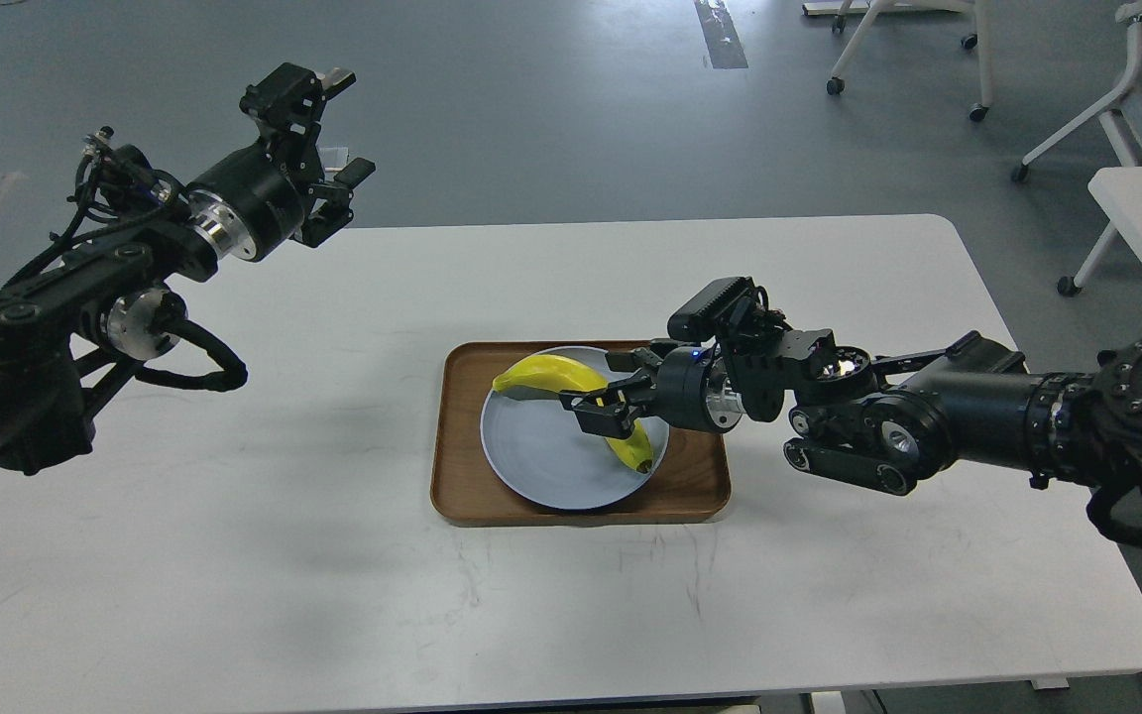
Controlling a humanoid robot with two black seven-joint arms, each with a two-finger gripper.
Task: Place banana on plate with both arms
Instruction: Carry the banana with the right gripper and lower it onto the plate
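Upper left of the frame, my left gripper hangs high above the far edge of the white table, fingers spread wide and holding nothing, well apart from the action. It has no job in this step, so I judge it best kept parked up there, out of the way.

Moving to the centre: the wooden tray sits on the table with the pale blue plate inside it, and the banana curves along the plate's upper right side, stem end toward the upper left, dark tip down at the lower right near the rim.

Just right of centre, my right gripper reaches in from the right, its fingers around the banana's middle. It looks clasped on the fruit, though whether the banana already rests its full weight on the plate I cannot tell.

So the step, as I read it, is the release. Do it well: let the banana settle flat first, part the fingers slowly so the curve doesn't roll toward the rim, then lift straight up and clear of the tray's edge.
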